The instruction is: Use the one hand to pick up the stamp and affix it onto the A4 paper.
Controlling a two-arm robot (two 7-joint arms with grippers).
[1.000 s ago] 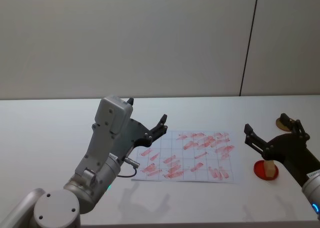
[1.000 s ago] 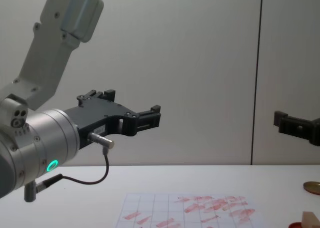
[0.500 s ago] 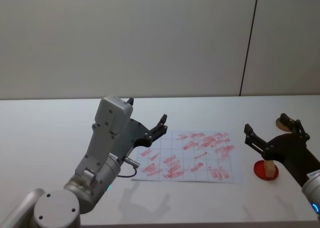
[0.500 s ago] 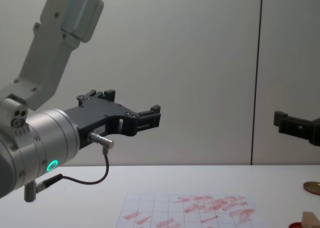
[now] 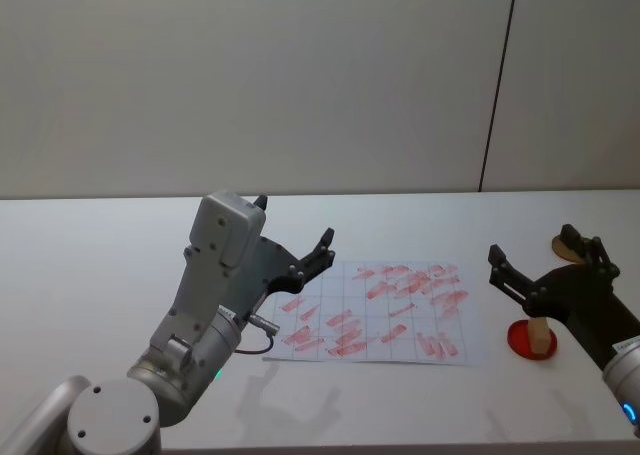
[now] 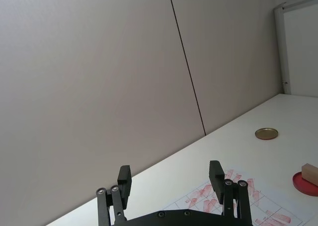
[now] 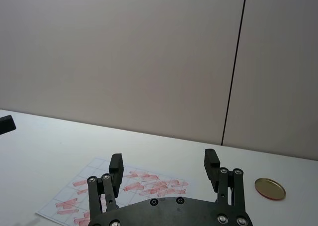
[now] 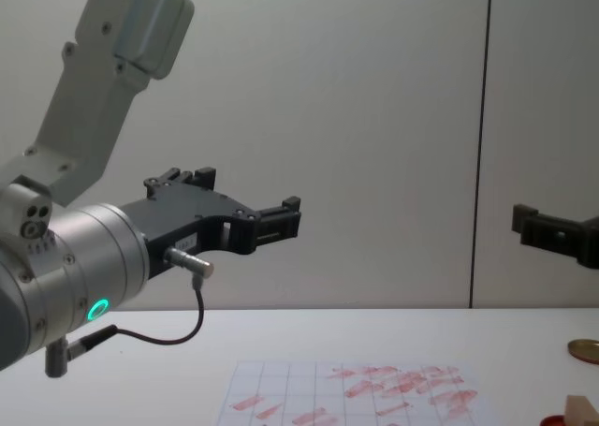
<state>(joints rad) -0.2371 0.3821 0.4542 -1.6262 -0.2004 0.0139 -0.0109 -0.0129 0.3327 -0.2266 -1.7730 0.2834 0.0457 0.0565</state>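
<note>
The small pale tan wooden block stamp (image 5: pixel 541 335) stands upright on the round red ink pad (image 5: pixel 522 341), on the white table (image 5: pixel 100 275) just to the right of the paper's right edge. Nothing grips it, so I judge the pick-up has not started.

The white gridded A4 paper (image 5: pixel 375 313) lies flat beside the pad. It carries many smeared red oblong marks, with some free cells toward its left side.

My right gripper (image 5: pixel 532 247), the black two-finger one on the arm with the blue ring (image 5: pixel 630 412), hangs in the air over the pad area. Its jaws are spread wide and hold nothing. The chest view puts it well above the tabletop, so there is a clear drop to the stamp.

Beyond the pad, a round brass-coloured disc (image 5: pixel 566 245) sits near the far right of the table, apart from everything else.

My left gripper (image 5: pixel 293 221), on the arm with the green ring (image 8: pixel 96 307), is raised above the paper's left edge. Its jaws are also parted and empty, and it looks parked.

By my reckoning the whole job is left to do: lower, close on the block, lift it, carry it over the sheet and press it down.
</note>
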